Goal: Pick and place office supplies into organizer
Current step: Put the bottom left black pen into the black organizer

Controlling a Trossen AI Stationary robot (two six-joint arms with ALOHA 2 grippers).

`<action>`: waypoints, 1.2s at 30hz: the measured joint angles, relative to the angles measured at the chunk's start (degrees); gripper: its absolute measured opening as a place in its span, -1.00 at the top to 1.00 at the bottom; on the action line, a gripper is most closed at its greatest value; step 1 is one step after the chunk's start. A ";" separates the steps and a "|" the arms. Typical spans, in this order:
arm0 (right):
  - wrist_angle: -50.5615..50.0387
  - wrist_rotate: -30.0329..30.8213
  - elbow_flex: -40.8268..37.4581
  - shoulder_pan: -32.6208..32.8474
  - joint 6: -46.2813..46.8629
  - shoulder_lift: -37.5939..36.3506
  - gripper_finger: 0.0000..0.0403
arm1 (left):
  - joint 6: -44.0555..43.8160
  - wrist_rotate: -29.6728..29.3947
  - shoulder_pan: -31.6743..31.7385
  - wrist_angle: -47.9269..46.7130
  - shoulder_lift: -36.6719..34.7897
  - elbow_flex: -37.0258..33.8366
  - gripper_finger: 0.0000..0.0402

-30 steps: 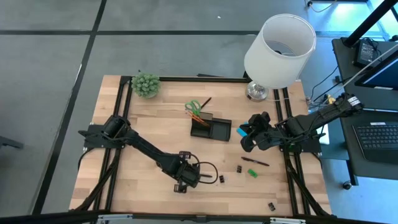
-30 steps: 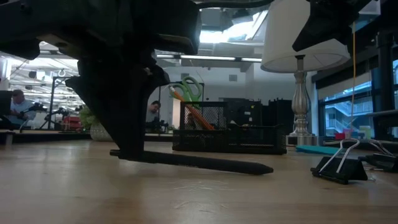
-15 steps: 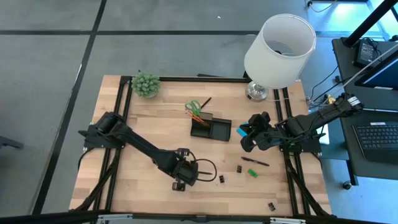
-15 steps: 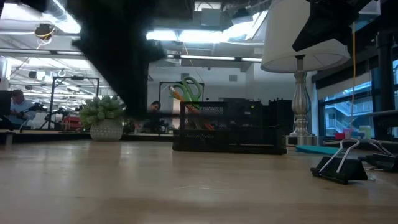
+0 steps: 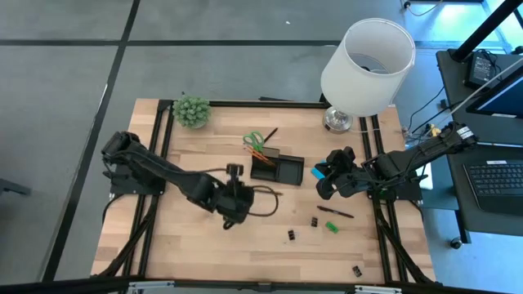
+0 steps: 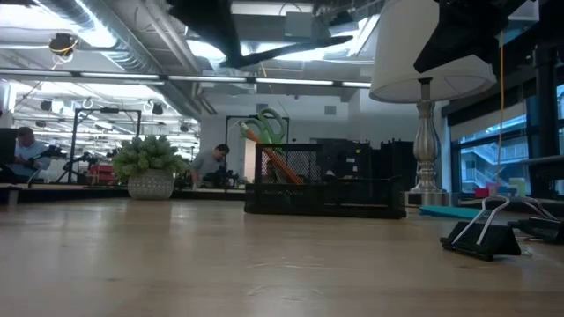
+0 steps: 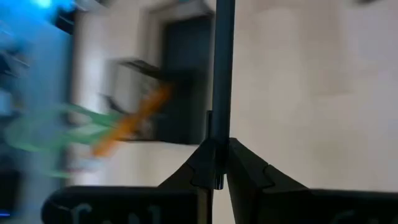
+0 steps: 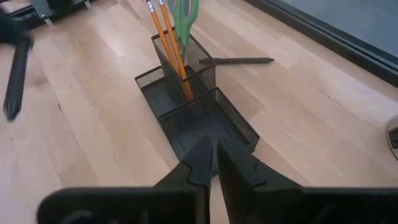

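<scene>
The left pincer (image 5: 237, 198) is hovering above the wooden surface (image 5: 188, 245), pinching a black pen (image 7: 221, 74) between its fingers; the pen is pointing toward the black mesh organizer (image 5: 276, 167), which is sitting near the middle of the surface. In the low view the pen (image 6: 280, 51) is showing high in the air, well clear of the wood. Green-handled scissors (image 8: 185, 15) and two orange pencils (image 8: 166, 38) are standing tilted in the organizer's tall cup, while the low tray section beside it is showing only its mesh floor. Another black pen (image 8: 239, 60) is lying on the surface just behind the organizer. The right pincer (image 8: 211, 163) is waiting beside the organizer with its fingers pressed together, holding nothing. A blue sticky-note pad (image 5: 318, 173) is lying close under the right arm, and a further pen (image 5: 335, 211), a small green piece (image 5: 332, 227) and black clips (image 5: 292, 235) are lying scattered toward the surface's near edge. A potted plant (image 5: 191, 111) and a white-shaded lamp (image 5: 366, 65) are standing along the far side.
</scene>
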 joint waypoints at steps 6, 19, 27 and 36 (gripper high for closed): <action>0.08 0.42 0.01 -0.01 0.40 0.00 0.86 | 19.58 -13.84 3.78 -0.01 -0.71 0.00 0.89; 0.14 1.93 0.01 -0.01 3.27 0.00 0.86 | 52.59 -21.56 13.84 0.34 -0.49 0.00 0.89; 0.21 5.00 0.00 -0.08 4.44 0.00 0.86 | 55.33 -17.91 18.47 0.96 -0.49 -0.08 0.89; 0.12 5.43 0.01 -0.08 4.53 0.02 0.86 | 59.90 -15.79 19.00 1.32 4.27 -0.28 0.90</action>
